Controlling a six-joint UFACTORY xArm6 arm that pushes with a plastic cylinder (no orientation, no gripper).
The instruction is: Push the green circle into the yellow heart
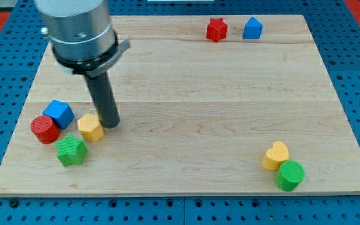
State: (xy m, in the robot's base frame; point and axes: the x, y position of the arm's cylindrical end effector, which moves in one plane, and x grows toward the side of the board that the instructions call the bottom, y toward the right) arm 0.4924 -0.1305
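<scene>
The green circle (290, 175) lies near the board's bottom right corner. It touches the yellow heart (275, 155), which sits just up and to the left of it. My tip (109, 124) is far off at the view's left, resting right beside a yellow block (90, 127) on that block's right side.
At the view's left a blue cube (59, 113), a red cylinder (44, 129) and a green star (71, 150) cluster around the yellow block. A red star (216, 29) and a blue block (252, 28) sit at the top edge of the wooden board (199, 112).
</scene>
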